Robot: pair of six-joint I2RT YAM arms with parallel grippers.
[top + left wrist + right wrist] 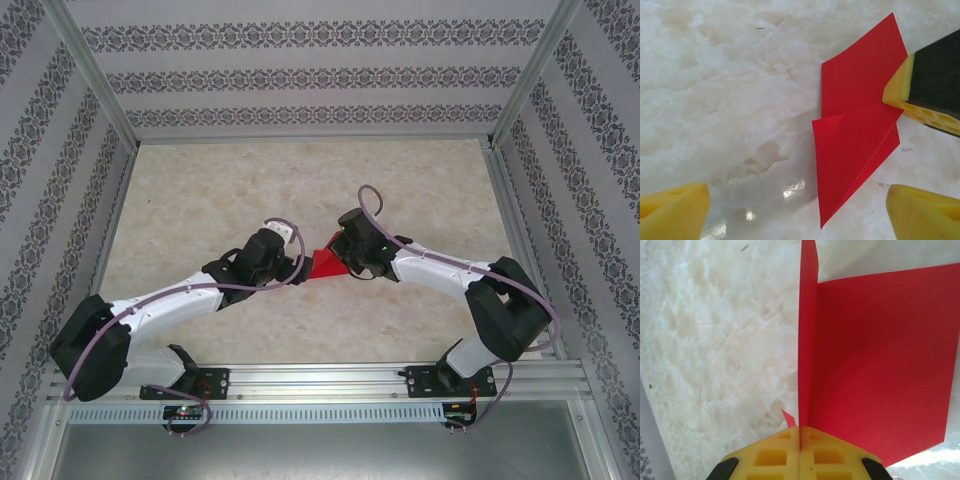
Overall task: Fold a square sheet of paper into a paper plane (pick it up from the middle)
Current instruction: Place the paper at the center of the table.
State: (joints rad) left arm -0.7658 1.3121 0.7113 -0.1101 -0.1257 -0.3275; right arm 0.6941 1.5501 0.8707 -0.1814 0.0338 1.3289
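A pale marbled table (300,190) lies inside an aluminium frame, with patterned wallpaper walls (300,80) on three sides. The square sheet of paper (324,266), bright red and partly folded, sits near the middle of the table, and both arms reach in to it.

The right gripper (343,262) comes at the sheet from its right. In the right wrist view its two yellow pads are pressed flat together (800,432), pinching an upright fold of the sheet (880,365) between them, with no gap showing. The rest of the paper spreads away from the pads, one flap standing edge-on.

The left gripper (298,268) is just to the left of the sheet. In the left wrist view its yellow fingertips (672,212) stand wide apart (797,210), touching nothing, spread above the table with the sheet (855,125) beyond them. There a yellow fingertip (900,90) of the other arm grips the sheet's right edge, where two overlapping flaps meet.
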